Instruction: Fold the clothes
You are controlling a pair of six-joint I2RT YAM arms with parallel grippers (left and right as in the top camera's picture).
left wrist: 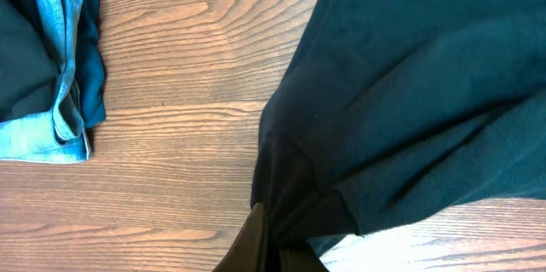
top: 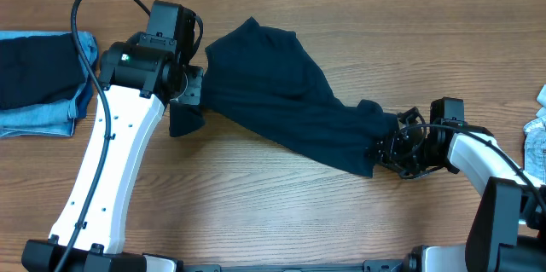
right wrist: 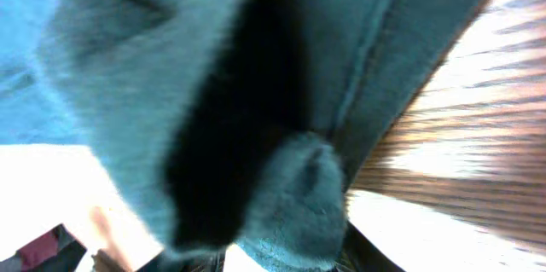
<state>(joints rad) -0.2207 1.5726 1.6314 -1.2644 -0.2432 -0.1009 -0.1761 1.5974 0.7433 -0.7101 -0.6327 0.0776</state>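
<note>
The clothes in hand are one dark navy shirt (top: pixel 273 93), stretched in a slant across the middle of the wooden table. My left gripper (top: pixel 189 93) is shut on its upper left edge, and a corner of cloth hangs below the jaws. In the left wrist view the shirt (left wrist: pixel 409 93) spreads up and to the right from my pinched gripper (left wrist: pixel 271 222). My right gripper (top: pixel 386 148) is part open at the bunched lower right end. The right wrist view is filled by the shirt (right wrist: pixel 171 76), with a thick fold at the gripper (right wrist: pixel 281 255).
A pile of other clothes, navy cloth (top: pixel 34 72) on light blue denim (top: pixel 43 120), lies at the table's left edge; the denim (left wrist: pixel 43 127) also shows at the left of the left wrist view. A pale piece of denim (top: pixel 537 140) lies at the right edge.
</note>
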